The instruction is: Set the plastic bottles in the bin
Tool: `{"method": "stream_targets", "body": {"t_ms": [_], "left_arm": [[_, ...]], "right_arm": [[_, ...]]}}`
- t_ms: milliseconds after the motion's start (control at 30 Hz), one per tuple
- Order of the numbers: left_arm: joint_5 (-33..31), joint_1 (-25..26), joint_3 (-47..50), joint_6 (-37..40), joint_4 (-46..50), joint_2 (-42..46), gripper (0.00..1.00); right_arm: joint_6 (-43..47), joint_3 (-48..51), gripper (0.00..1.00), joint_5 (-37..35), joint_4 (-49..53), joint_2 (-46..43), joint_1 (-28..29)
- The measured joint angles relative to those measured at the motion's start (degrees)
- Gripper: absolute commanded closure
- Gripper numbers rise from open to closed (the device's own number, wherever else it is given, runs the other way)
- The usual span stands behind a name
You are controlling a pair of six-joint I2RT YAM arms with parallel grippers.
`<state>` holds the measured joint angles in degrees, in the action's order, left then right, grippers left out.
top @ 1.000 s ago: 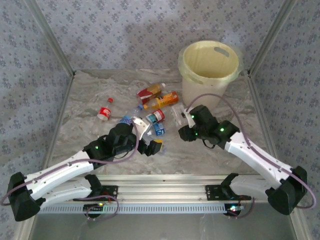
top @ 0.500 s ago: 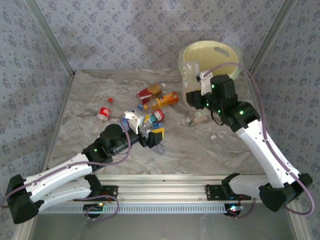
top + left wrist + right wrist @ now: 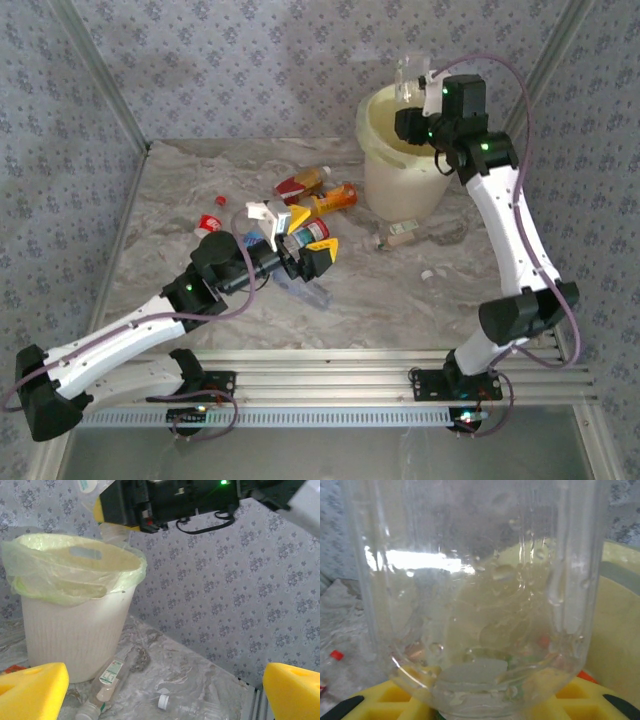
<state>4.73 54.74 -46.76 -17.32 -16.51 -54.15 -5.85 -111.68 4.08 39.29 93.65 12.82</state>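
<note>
Clear plastic bottle [image 3: 470,595], clamped in the right claw [image 3: 412,84], now hangs over the pale yellow round bin [image 3: 400,185], up from the surface [image 3: 400,290], ready to drop; left claw [image 3: 309,237] gapes.

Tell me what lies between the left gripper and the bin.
A clear bottle lying at the foot of the bin and another with a white cap, seen from the left wrist.

Bin seen between spread yellow pads [image 3: 31,690].
The left gripper [image 3: 160,692] has its pads wide apart at the bottom corners. The bin [image 3: 75,630] stands left on the marble surface [image 3: 210,665]; a labelled bottle [image 3: 106,680] lies at its base, a white-capped one [image 3: 163,701] nearby. Above the rim, the right gripper [image 3: 106,515] grips a clear bottle [image 3: 88,486].
</note>
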Motion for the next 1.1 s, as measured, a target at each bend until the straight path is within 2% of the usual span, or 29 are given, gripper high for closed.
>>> {"method": "stream_targets", "body": {"t_ms": [400,1100], "left_arm": [[0.7,0.0,-3.5,-0.8,0.5,-0.7,0.00],[1.1,0.0,-4.4,-2.3,11.0,-1.4,0.00]], "right_arm": [[0.3,-12.0,0.54,4.8,8.2,18.0,-5.8],[-1.2,-21.4,0.50,9.5,17.5,30.8,-7.9]]}}
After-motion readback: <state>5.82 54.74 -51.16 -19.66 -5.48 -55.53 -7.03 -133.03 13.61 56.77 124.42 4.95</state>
